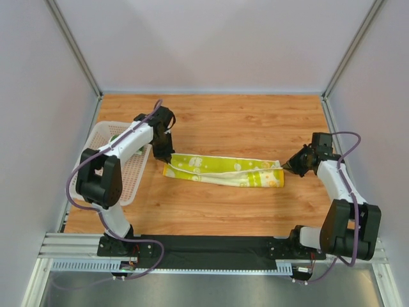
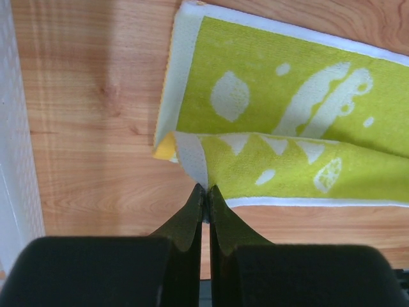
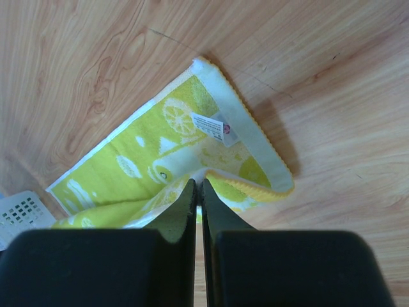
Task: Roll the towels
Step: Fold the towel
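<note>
Towel point(image 1: 223, 171) first: the yellow and lime one lies in the middle of the table point(image 1: 243, 121), folded lengthwise into a narrow band, its long axis running left to right. Each end has an arm to itself. The left gripper point(image 1: 164, 157) stands at the left end, jaws pressed together, tips right at the folded-over corner where the flap curls up a little. The right gripper point(image 1: 291, 167) stands at the right end, jaws likewise together, tips at the doubled corner near the label. Each pinches the towel's edge; it shows between the tips. A roll would have to travel along that long axis, so I'd judge either arm is equally placed to start it from its own end. The white basket point(image 1: 131, 185) sits just left of the towel, under the left arm.
</note>
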You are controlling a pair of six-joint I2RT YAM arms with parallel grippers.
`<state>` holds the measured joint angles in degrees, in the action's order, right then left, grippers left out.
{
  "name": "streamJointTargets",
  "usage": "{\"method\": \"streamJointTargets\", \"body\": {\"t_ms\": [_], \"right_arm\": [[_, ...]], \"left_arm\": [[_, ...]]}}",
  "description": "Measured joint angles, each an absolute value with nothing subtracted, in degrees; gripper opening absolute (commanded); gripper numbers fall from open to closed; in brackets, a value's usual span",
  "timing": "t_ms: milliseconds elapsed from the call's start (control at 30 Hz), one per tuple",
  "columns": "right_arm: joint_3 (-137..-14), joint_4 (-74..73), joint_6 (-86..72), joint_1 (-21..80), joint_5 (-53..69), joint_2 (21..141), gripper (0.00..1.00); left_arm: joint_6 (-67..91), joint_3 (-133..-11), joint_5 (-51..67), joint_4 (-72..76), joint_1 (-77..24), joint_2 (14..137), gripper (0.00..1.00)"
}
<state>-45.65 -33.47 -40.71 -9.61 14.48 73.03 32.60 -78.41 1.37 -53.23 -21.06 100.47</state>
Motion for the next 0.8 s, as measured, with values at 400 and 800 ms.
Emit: {"method": "streamJointTargets", "body": {"t_ms": [400, 800], "right_arm": [[-48.6, -31.0, -40.7, -10.1, 14.6, 79.6, 0.0], [-52.0, -29.9, -41.2, -10.2, 14.7, 85.1, 0.0]], "left_arm": [[31.5, -82.4, 1.5, -54.7, -18.9, 104.3, 0.05], [31.0, -86.8, 1.5, -55.0, -18.4, 110.8, 0.08]]}}
